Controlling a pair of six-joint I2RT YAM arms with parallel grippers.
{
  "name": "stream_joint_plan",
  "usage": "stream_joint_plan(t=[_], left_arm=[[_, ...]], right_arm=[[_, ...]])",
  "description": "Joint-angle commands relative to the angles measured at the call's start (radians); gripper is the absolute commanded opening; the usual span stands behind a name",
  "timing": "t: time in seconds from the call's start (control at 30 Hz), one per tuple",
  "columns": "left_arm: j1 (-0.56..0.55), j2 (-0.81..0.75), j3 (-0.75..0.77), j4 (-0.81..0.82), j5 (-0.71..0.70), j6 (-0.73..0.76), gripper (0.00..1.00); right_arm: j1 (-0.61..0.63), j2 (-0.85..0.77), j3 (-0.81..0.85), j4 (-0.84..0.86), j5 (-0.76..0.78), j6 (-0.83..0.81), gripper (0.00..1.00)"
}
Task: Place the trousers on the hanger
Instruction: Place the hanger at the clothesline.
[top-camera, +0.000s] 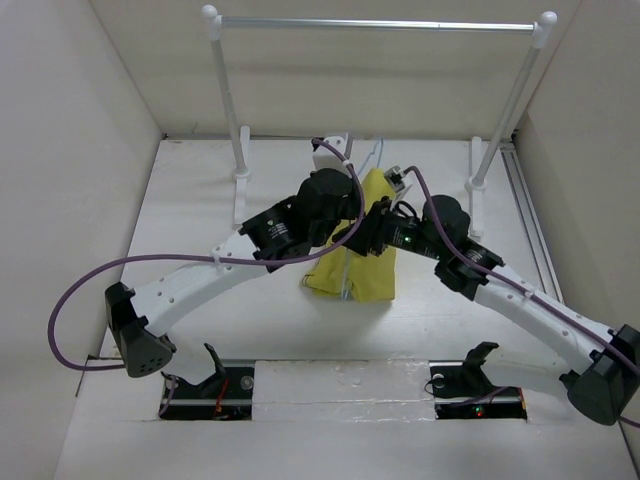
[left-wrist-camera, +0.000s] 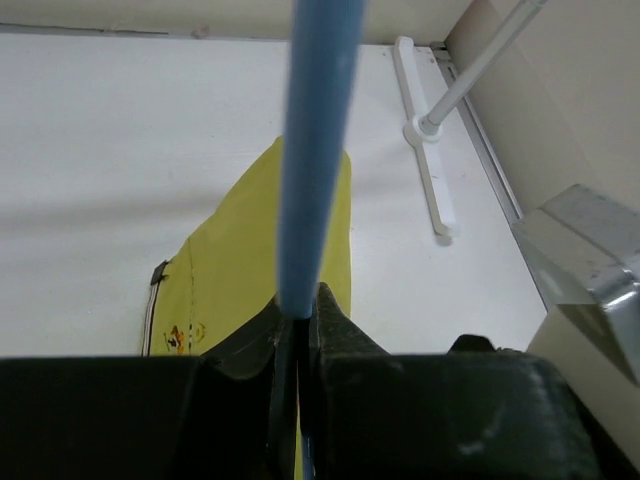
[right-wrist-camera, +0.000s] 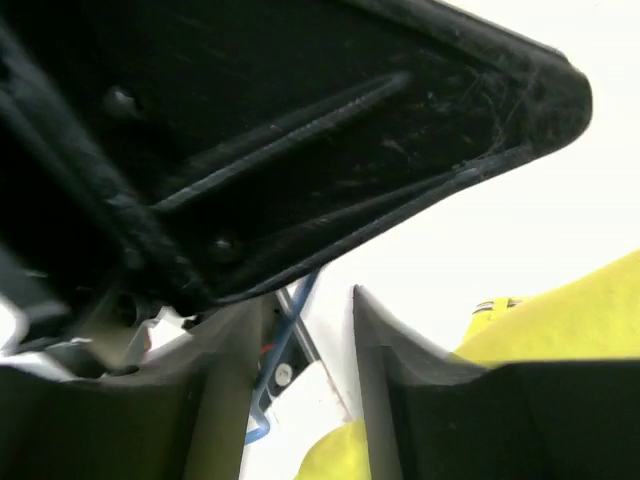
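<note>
The mustard-yellow trousers (top-camera: 352, 270) hang from the hanger above the table's middle, partly under both wrists. The pale blue hanger (top-camera: 375, 152) sticks out past their far edge, and a thin wire of it crosses the cloth. My left gripper (top-camera: 352, 195) is shut on the hanger's blue wire (left-wrist-camera: 318, 150), which runs up from the fingertips (left-wrist-camera: 330, 305) above the trousers (left-wrist-camera: 250, 270). My right gripper (top-camera: 378, 225) is open beside it. In the right wrist view the hanger wire (right-wrist-camera: 287, 345) shows between the spread fingers (right-wrist-camera: 375, 330), close to the left one, with yellow cloth (right-wrist-camera: 570, 320) below.
A silver rail (top-camera: 380, 24) on white posts (top-camera: 228, 100) stands at the back, and its right foot (left-wrist-camera: 425, 130) shows in the left wrist view. The left arm's black body (right-wrist-camera: 300, 120) hangs just above my right gripper. White walls close in the table (top-camera: 200, 220).
</note>
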Motion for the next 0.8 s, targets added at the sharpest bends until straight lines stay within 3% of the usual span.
stream_joint_plan(t=[0.0,0.1,0.2,0.37,0.4,0.47,0.5,0.53,0.77], left_arm=[[0.006,-0.042,0.058,0.08,0.002,-0.022,0.0],[0.028,-0.044,0.059,0.078,0.014,-0.023,0.0],[0.037,-0.038,0.068,0.083,-0.007,-0.002,0.0],[0.137,-0.018,0.09,0.101,0.085,0.009,0.0],[0.149,-0.015,0.099,0.101,0.096,0.01,0.03],[0.182,-0.006,0.143,0.107,0.145,0.024,0.18],[0.192,-0.006,0.16,0.109,0.159,0.038,0.36],[0.192,-0.004,0.179,0.112,0.177,0.049,0.43],[0.201,-0.003,0.421,0.055,0.199,0.119,0.61]], right_arm=[[0.016,0.034,-0.04,0.187,0.002,0.078,0.32],[0.027,0.029,-0.057,0.232,0.031,0.109,0.09],[0.027,0.019,-0.03,0.215,0.055,0.11,0.0],[-0.028,0.008,0.03,0.206,0.037,0.136,0.0],[-0.066,0.008,0.052,0.206,0.037,0.14,0.0],[-0.106,0.012,0.073,0.195,-0.015,0.15,0.0],[-0.126,0.02,0.085,0.195,-0.026,0.152,0.0],[-0.167,0.026,0.111,0.195,-0.056,0.153,0.0],[-0.324,0.107,0.288,0.203,-0.15,0.161,0.0]])
